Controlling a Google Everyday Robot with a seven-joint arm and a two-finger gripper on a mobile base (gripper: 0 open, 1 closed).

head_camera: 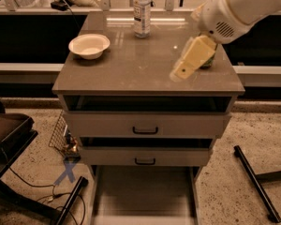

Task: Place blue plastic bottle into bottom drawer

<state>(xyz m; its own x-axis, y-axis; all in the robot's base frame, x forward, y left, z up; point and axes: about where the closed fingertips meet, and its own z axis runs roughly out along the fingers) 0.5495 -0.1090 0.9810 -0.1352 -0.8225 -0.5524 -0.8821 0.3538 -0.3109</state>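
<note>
The blue plastic bottle [141, 11], clear with a pale label, stands upright at the back middle of the cabinet top. The bottom drawer [144, 191] is pulled out below the two upper drawers, and its flat floor holds nothing. My gripper [183, 69] reaches in from the upper right on a white arm and hovers over the right part of the cabinet top, well right of and nearer than the bottle. It holds nothing that I can see.
A white bowl [89, 45] sits on the left of the cabinet top [131, 74]. A green soda can [209, 63] is mostly hidden behind my gripper. Two upper drawers with black handles [145, 130] are slightly open. A black bar [255, 182] and cables lie on the floor.
</note>
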